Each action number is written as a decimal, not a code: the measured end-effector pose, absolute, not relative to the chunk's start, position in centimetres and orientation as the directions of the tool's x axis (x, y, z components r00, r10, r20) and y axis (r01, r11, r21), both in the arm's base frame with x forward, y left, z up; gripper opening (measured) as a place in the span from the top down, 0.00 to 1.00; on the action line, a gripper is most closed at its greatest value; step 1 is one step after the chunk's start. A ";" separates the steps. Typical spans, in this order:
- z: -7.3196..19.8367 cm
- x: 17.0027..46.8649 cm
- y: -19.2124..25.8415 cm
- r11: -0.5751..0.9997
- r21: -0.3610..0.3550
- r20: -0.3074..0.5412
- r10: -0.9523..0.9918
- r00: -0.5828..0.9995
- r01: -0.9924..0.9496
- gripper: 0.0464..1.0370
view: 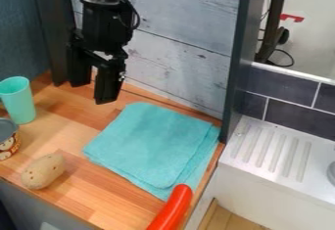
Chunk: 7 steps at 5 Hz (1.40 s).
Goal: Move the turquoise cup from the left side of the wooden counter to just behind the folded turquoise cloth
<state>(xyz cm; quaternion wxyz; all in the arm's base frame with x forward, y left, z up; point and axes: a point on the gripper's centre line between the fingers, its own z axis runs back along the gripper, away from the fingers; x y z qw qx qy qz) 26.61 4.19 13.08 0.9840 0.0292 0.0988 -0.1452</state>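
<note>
The black gripper (93, 89) hangs at the upper left, above the back of the wooden counter, its two fingers apart and nothing between them. A folded turquoise cloth (150, 143) lies to the right of and below it. On the left stands a turquoise cup (18, 100); a small can (8, 139) with a grey top is partly cut off at the left edge. The brown potato (43, 171) rests near the counter's front edge. At the bottom, a red-orange rounded object (173, 209) overlaps the view of the counter by the cloth's lower corner.
Behind the wooden counter (105, 202) rises a grey plank wall (183, 23), bounded by a dark post (237, 62) on the right. A white ribbed sink drainboard (272, 150) lies to the right, below dark tiles (298, 109).
</note>
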 end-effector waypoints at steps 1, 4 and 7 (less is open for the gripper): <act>12.4 26.5 4.2 0.956 0.018 -0.223 -0.282 0.933 0.293 0.04; 13.6 27.6 14.6 0.983 0.103 -0.136 -0.138 0.981 0.152 0.04; 10.5 28.3 19.6 0.975 0.172 -0.173 -0.110 0.979 0.140 0.04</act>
